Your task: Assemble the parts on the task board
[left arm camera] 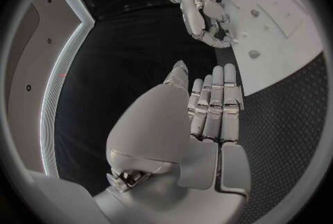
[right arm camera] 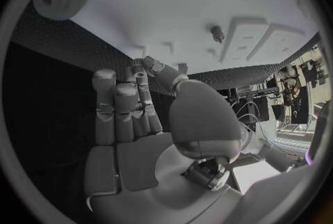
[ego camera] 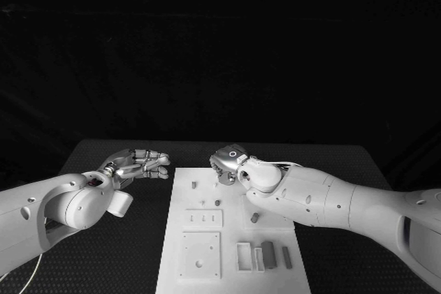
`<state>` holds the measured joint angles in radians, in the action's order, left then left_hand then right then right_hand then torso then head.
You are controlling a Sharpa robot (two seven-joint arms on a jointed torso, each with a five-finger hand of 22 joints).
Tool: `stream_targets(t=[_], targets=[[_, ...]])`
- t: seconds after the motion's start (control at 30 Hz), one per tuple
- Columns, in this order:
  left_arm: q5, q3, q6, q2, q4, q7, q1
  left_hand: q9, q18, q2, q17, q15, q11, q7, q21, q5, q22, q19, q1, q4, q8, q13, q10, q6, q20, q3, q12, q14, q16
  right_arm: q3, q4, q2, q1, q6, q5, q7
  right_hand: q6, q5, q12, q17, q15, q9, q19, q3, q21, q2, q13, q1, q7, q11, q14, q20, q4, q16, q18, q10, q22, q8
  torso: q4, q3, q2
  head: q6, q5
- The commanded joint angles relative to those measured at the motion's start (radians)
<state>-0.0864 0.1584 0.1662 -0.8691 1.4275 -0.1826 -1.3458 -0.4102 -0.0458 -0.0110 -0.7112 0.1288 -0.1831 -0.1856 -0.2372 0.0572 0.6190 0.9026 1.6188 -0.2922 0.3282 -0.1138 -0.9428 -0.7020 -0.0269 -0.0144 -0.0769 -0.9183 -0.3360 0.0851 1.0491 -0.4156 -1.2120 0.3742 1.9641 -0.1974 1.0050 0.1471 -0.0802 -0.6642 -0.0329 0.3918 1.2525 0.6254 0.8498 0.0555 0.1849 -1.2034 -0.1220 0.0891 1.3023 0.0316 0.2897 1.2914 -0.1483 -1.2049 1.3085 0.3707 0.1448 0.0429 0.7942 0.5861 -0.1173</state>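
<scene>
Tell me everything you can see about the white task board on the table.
The task board is a long white plate, plastic by the look, lying flat on the black table between the two arms. Its surface carries raised square panels with small holes, a rectangular open frame, and small dark parts, some lying flat, some standing as pegs. The right hand hovers over its far end; whether it touches the board I cannot tell. The left hand is off its left edge.
</scene>
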Motion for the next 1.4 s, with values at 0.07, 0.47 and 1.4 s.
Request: stream_targets(t=[0.07,0.47,1.4], targets=[[-0.002,-0.001,-0.006,0.006,0.001,-0.008,-0.003,0.001,-0.012,-0.002,-0.001,-0.002,-0.005,-0.021,0.005,-0.004,-0.001,0.005,-0.011,0.002,-0.006,0.001,-0.004,0.006,0.000,0.005,0.004,-0.006,0.007,0.000,-0.006,0.004,0.001,-0.017,0.007,0.007,0.006,0.005,-0.004,0.001,-0.024,0.030,0.006,0.006,0.005,-0.001,0.002,-0.005,0.001,-0.034,-0.019,0.002,0.002,0.006,-0.113,-0.119,0.021,0.002,0.0016,0.0014,0.000,0.001,0.000],[-0.002,-0.001,-0.005,0.007,0.001,-0.007,-0.006,0.002,-0.012,-0.002,-0.002,-0.002,-0.006,-0.022,0.006,-0.004,-0.001,0.006,-0.011,0.002,-0.007,0.002,-0.005,0.006,0.000,0.005,0.004,-0.006,0.008,0.002,-0.018,0.017,0.006,-0.024,-0.003,0.015,0.006,0.005,-0.004,0.001,-0.024,0.031,0.005,0.006,0.006,-0.001,0.003,-0.004,0.001,-0.033,-0.019,0.002,0.002,0.007,-0.113,-0.119,0.021,0.002,-0.0011,0.0007,0.001,0.004,0.004],[-0.003,-0.001,-0.007,0.008,-0.002,-0.004,-0.015,0.002,-0.013,-0.002,-0.004,-0.002,-0.006,-0.021,0.007,-0.004,-0.001,0.006,-0.011,0.002,-0.007,0.003,-0.006,0.005,0.000,0.005,0.006,-0.006,0.010,0.019,-0.046,0.025,0.011,-0.041,-0.041,0.044,0.003,0.004,0.001,0.002,-0.023,0.033,0.002,0.006,0.006,0.006,0.005,0.004,0.000,-0.033,-0.021,0.001,0.002,0.006,-0.113,-0.117,0.020,-0.001,-0.0026,0.0005,0.001,0.017,0.014]])
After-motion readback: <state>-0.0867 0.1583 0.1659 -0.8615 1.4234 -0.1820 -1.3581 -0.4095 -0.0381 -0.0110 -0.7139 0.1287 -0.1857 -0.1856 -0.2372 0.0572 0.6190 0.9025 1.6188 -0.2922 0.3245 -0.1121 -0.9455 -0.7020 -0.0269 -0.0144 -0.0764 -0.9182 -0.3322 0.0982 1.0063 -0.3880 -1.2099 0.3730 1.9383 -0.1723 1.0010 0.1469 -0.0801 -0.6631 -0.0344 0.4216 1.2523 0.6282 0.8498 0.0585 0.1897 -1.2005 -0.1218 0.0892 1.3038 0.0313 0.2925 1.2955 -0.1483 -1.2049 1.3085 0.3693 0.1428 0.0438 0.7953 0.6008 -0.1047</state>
